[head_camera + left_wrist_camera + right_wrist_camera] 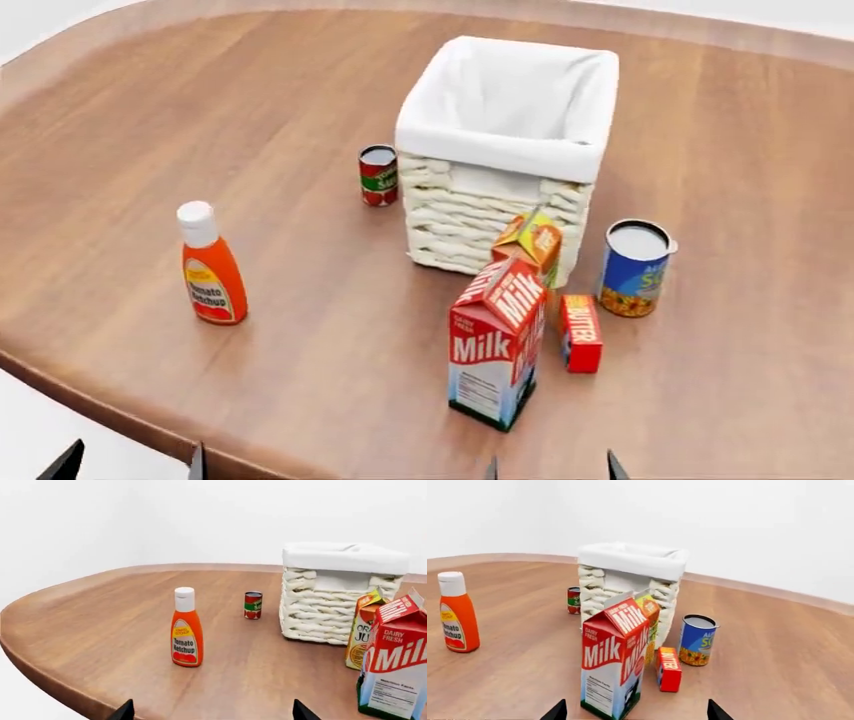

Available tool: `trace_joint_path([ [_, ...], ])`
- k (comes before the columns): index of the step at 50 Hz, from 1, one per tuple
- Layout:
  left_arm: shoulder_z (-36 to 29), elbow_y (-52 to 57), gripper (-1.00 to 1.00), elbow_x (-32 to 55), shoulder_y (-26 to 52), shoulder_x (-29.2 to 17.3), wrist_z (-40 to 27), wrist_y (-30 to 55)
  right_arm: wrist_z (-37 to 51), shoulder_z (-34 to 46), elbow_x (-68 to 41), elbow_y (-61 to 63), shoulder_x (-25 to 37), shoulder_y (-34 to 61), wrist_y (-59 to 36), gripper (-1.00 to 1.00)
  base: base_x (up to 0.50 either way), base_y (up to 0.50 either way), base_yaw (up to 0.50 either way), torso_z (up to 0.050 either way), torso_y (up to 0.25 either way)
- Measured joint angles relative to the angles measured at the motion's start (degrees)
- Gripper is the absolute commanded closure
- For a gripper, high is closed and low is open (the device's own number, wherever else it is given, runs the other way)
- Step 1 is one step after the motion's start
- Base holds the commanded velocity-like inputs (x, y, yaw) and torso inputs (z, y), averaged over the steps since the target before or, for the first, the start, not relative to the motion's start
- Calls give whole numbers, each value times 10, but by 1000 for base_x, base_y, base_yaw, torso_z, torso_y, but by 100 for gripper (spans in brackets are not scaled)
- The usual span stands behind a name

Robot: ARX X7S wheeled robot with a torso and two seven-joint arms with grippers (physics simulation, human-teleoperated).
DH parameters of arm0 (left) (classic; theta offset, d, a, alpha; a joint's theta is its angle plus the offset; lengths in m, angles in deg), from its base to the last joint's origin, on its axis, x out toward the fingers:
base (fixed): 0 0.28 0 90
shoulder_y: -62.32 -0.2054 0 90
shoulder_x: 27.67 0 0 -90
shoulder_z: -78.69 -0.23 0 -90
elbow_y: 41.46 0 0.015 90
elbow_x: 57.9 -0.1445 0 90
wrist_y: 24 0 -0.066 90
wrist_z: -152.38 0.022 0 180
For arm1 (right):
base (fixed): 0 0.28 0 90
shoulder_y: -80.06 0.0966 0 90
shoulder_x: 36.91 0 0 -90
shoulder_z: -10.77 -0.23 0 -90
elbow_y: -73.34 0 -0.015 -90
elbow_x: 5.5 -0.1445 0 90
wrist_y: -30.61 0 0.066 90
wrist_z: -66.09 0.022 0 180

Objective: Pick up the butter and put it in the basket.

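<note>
The butter (581, 333) is a small flat red-orange box lying on the wooden table, just right of the milk carton; it also shows in the right wrist view (668, 669). It is hidden in the left wrist view. The cream wicker basket (461, 215) with white lining stands behind it, and shows in the left wrist view (320, 610) and the right wrist view (597, 580). My left gripper (130, 465) (213, 712) is open and empty at the table's near edge, in front of the ketchup. My right gripper (553, 467) (636, 712) is open and empty, just in front of the milk carton and butter.
A tall milk carton (497, 345) stands left of the butter, with an orange juice carton (531, 240) against the basket. A blue can (634, 268) stands right of the butter. A small red-green can (379, 175) and a ketchup bottle (211, 268) stand to the left.
</note>
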State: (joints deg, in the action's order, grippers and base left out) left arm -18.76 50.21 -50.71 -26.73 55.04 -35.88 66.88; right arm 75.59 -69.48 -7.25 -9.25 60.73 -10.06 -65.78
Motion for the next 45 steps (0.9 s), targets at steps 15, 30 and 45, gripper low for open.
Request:
trace_joint_path([
  [15,-6,4,-100,9,2,-7,-6,2,6,10,-1,11,8,0,-3,-100,144,-479,0,0,0],
  [30,0,20,-100,26,12,-16,-14,15,19,15,0,13,13,3,-14,-100,74,-222,0,0,0],
  [45,40,107,-100,51,25,-47,-40,54,31,22,0,20,16,2,-33,-100,330,100,0,0,0],
])
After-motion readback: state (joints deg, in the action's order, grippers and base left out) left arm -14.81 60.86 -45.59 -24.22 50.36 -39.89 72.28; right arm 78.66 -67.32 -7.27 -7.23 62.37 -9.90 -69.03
